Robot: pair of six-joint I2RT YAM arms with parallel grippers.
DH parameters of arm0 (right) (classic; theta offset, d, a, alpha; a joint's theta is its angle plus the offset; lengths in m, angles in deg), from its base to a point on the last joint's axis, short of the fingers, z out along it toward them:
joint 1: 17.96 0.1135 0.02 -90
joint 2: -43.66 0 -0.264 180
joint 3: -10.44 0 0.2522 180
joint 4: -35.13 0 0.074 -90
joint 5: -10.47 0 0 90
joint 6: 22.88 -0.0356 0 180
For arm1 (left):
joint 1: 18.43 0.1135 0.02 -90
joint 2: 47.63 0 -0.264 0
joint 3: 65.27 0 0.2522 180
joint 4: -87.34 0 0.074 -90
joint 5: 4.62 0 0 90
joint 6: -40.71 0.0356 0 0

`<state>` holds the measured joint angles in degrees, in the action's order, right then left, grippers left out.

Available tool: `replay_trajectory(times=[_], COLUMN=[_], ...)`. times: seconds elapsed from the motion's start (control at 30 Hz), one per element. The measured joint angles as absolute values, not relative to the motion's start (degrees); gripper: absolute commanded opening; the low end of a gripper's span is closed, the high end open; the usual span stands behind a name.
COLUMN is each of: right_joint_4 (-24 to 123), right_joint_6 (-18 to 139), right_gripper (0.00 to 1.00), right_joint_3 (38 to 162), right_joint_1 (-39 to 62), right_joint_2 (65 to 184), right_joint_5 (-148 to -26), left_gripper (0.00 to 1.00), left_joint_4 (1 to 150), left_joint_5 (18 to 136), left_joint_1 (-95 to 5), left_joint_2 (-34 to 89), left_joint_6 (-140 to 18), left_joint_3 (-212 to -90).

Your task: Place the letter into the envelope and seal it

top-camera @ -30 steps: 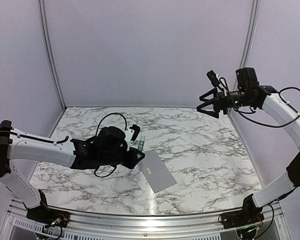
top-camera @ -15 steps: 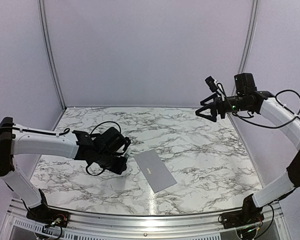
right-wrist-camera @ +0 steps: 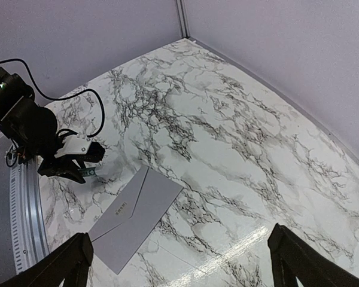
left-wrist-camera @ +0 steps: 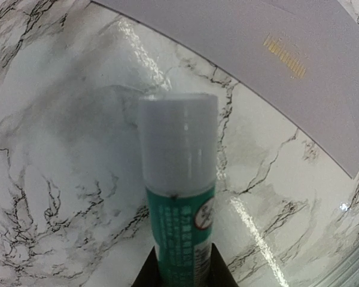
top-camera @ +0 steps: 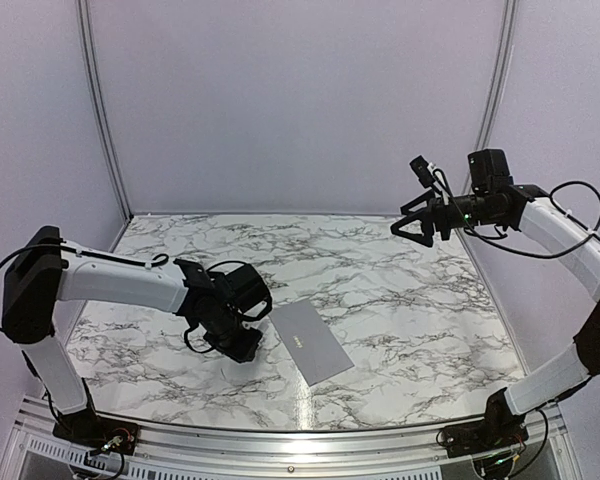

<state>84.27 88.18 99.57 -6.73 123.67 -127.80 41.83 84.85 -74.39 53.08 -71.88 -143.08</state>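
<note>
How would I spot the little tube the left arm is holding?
Find the marble table, then the grey envelope lying near its front. Just left of it, the left gripper pinches a small tube: green printed body, pale cap, the only coloured item.

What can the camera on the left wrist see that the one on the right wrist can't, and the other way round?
Only the left wrist: the glue stick up close, white cap and green label, pinched in the left gripper. Only the right wrist: the end of the left arm, the walls, the right gripper with fingers spread. Both: the grey envelope lying on the marble table.
</note>
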Motion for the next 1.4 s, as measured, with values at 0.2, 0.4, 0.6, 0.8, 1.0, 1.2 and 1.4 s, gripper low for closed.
replay_trajectory(times=[0.2,0.4,0.6,0.8,1.0,1.2,1.4], right_joint_4=[84.29,84.27,84.34,84.36,84.42,84.49,83.68], right_joint_6=[88.16,88.14,88.14,88.14,88.14,88.18,86.61], right_gripper=[0.99,0.98,0.98,0.98,0.99,0.98,0.99], right_joint_3=[99.57,99.51,99.18,99.14,98.92,98.92,98.92], right_joint_1=[-6.73,-6.73,-6.73,-6.73,-6.73,-6.73,-6.73], right_joint_2=[123.69,123.69,123.69,123.69,123.69,123.69,123.69], right_joint_5=[-127.86,-127.95,-128.04,-128.06,-128.06,-127.62,-123.93], left_gripper=[0.2,0.31,0.35,0.36,0.37,0.38,0.39], left_joint_4=[41.53,41.29,41.09,41.05,41.05,40.68,38.29], left_joint_5=[83.77,83.95,84.17,84.32,84.32,84.34,85.87], left_joint_1=[-74.39,-74.39,-74.39,-74.39,-74.39,-74.26,-72.43], left_joint_2=[55.22,55.87,56.99,57.54,57.56,57.27,53.56], left_joint_6=[-71.11,-70.85,-70.72,-70.72,-70.63,-69.06,-67.26], left_joint_3=[-143.91,-143.94,-144.44,-144.88,-144.94,-146.41,-150.76])
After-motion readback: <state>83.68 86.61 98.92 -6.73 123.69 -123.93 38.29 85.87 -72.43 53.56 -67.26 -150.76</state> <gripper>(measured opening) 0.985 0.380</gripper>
